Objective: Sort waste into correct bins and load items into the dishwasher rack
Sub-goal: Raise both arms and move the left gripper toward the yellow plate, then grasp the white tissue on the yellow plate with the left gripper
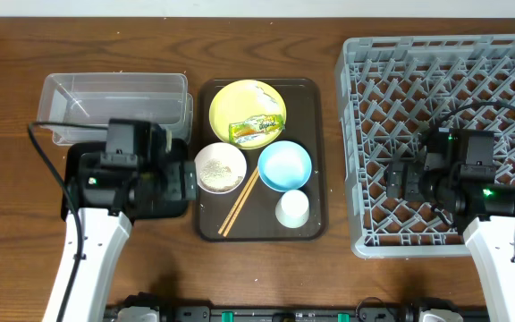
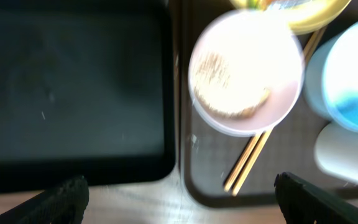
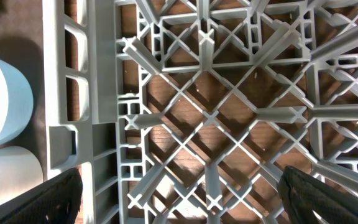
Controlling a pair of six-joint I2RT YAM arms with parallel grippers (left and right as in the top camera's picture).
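Looks like the start: we hold both claws wide and empty, left claw (image 2: 182, 196) at the left edge of the dark brown serving tray (image 1: 307, 98), right claw (image 3: 179, 193) over the bare grey plastic grid rack (image 1: 445, 80) to its right. Next, we'd lift the crinkled green-and-yellow snack wrapper (image 1: 256, 131) off the round pale-yellow plate (image 1: 240, 103) on that tray. White rice-like crumbs (image 2: 219, 78) sit in the whitish-pink bowl (image 2: 272, 68).

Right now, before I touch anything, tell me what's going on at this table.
Nothing is being handled yet. The left gripper hangs open over the edge of the black tray. The right gripper hangs open above the dishwasher rack, which shows no dishes. Everything sits on the brown serving tray: the yellow plate with the snack wrapper on it, the whitish-pink bowl holding rice crumbs, the blue bowl, the white cup and the chopsticks. The clear tub looks empty.
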